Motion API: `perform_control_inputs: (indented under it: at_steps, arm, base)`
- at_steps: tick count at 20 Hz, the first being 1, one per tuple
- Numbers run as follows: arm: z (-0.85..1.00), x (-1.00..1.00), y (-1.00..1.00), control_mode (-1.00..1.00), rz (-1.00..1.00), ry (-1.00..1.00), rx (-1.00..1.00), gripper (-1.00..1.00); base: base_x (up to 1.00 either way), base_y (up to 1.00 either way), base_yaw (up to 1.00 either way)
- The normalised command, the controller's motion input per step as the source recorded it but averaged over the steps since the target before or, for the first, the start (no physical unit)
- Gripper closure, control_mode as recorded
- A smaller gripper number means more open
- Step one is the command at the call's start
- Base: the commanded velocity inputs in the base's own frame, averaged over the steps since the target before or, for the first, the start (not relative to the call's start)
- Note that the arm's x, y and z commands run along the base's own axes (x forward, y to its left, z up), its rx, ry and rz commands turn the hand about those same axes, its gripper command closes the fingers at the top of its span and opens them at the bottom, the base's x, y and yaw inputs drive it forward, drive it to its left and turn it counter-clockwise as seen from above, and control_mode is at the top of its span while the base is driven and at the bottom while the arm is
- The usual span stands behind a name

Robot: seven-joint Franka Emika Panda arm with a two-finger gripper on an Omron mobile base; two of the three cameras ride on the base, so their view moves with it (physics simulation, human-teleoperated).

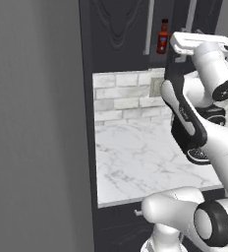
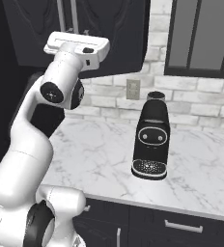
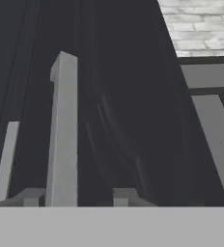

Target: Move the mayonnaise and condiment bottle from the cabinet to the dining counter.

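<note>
Left base view: at upper centre of the frame the condiment bottle (image 1: 162, 37) is seen standing upright against the black cabinet (image 1: 117, 29), just left of the white hand. It is judged light, stiff and smooth-sided, so a grip around the body below the dark cap is advised. In the hand view, left of centre, a slim metal bar handle (image 3: 63, 130) runs up the frame, and the gripper (image 3: 77, 197) is seen with one fingertip (image 3: 31, 197) to its left and the other to its right; the jaws are wide open, not closed about the bar. In the right base view, a black coffee machine (image 2: 151, 142) stands right of centre on the marble worktop (image 2: 201, 169).
</note>
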Motion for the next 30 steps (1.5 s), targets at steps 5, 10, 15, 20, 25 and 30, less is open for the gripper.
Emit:
perform_control_inputs:
  at_steps: [5, 10, 15, 20, 25, 30]
  arm:
    - [0.03, -0.87, -0.98, -1.00, 0.00, 0.00, 0.11, 1.00]
    - [0.01, -0.77, -1.00, -1.00, 0.00, 0.01, 0.11, 1.00]
    - [0.00, -0.60, -0.84, -1.00, 0.00, 0.04, 0.05, 1.00]
    - [0.00, -0.73, 0.25, -1.00, 0.00, 0.02, -0.08, -1.00]
    - [0.00, -1.00, 0.95, -1.00, -0.01, -0.08, -0.24, -1.00]
    - [0.04, -0.25, 1.00, -1.00, 0.00, -0.01, -0.29, -1.00]
  base:
    - [0.00, 0.00, 0.00]
    - [0.00, 0.00, 0.00]
    - [0.00, 0.00, 0.00]
    - [0.00, 0.00, 0.00]
    - [0.00, 0.00, 0.00]
    - [0.00, 0.00, 0.00]
